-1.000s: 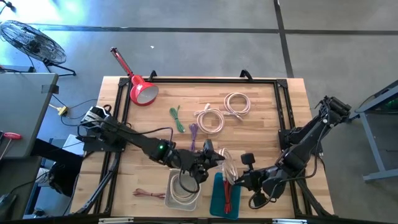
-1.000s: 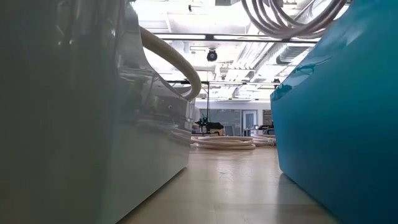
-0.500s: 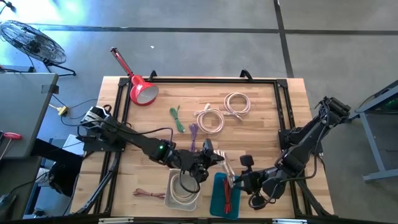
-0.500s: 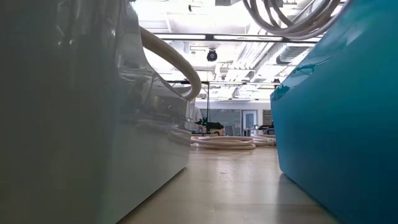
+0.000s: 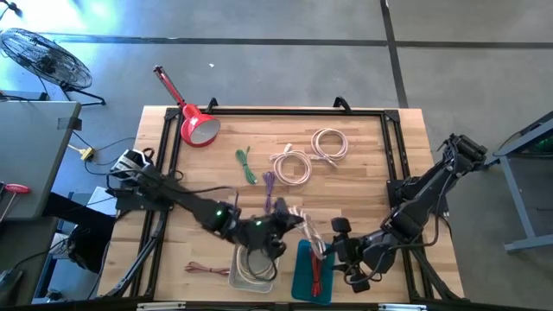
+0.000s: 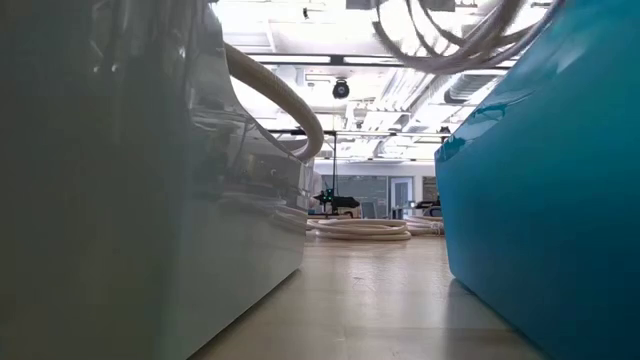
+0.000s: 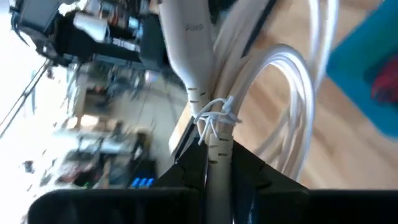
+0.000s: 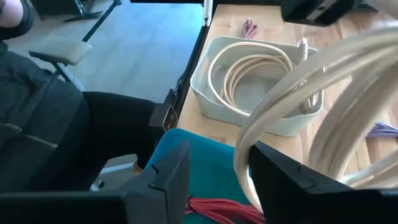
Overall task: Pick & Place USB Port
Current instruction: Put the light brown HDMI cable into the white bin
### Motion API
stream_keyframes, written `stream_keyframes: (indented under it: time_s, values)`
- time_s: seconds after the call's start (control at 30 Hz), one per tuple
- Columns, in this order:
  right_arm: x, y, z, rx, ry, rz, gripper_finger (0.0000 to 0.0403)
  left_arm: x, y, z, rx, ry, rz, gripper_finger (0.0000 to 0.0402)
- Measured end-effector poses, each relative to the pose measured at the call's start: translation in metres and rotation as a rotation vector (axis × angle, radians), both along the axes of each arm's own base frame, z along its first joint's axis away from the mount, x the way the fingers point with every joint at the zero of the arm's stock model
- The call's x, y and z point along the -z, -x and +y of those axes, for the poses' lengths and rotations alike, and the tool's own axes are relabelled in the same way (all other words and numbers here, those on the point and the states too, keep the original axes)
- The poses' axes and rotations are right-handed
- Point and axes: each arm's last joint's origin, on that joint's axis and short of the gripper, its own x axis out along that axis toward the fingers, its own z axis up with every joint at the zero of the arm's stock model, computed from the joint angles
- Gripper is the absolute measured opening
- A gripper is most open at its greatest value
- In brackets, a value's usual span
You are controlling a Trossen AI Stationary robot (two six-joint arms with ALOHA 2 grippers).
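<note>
A white coiled USB cable (image 5: 307,231) hangs in the air between the white bin (image 5: 238,275) and the teal tray (image 5: 302,281). My left gripper (image 5: 289,220) is shut on it; the left wrist view shows the bundle (image 7: 280,81) with its tie. My right gripper (image 5: 331,250) stands open over the teal tray (image 8: 186,149), and a loop of the cable (image 8: 323,93) passes between its fingers. The white bin (image 8: 205,81) holds another coiled white cable. A red cable lies in the teal tray. The low view shows the loops (image 6: 440,40) overhead. My left gripper pinches the coil's bundled strands just below the wire tie (image 7: 211,146) between its two fingers. The fingers lie across the strands. The coil is lifted clear of the table, and its loops hang free beyond the fingers. My right gripper: I cannot tell whether its open fingers touch the loop.
Two white coils (image 5: 294,164) (image 5: 328,142), a green cable (image 5: 246,164) and a purple cable (image 5: 270,186) lie on the table's middle. A reddish cable (image 5: 206,269) lies left of the bin. A red lamp (image 5: 197,125) sits far left. A black frame borders the table.
My left gripper has gone a little toward the table's left and near edge with the coil, which stays lifted. In the low view the loops overhead have shifted toward the white bin.
</note>
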Motion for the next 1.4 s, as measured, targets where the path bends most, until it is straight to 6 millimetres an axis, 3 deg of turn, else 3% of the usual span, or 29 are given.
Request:
stream_keyframes:
  time_s: [0.2,0.37,0.57,0.7,0.87,1.4]
  values:
    - [0.000,0.002,0.001,-0.036,-0.026,0.031,0.0150,-0.017,0.039,-0.024,-0.093,-0.118,0.009,0.0029]
    - [0.001,0.002,0.002,-0.048,-0.050,0.051,0.0150,-0.025,0.072,-0.043,-0.125,-0.107,-0.007,0.0029]
    - [0.002,0.003,0.002,-0.021,-0.089,0.082,0.0145,-0.018,0.102,-0.047,-0.058,0.236,0.116,0.0029]
    - [0.002,0.002,0.001,-0.001,-0.086,0.079,0.0146,-0.005,0.110,-0.044,-0.099,0.452,0.269,0.0029]
    - [0.002,0.003,0.001,0.010,-0.079,0.071,0.0144,0.007,0.110,-0.034,-0.180,0.707,0.495,0.0029]
    - [0.004,0.003,-0.001,0.037,-0.046,0.076,0.0142,0.014,0.077,0.008,-0.248,0.937,0.669,0.0029]
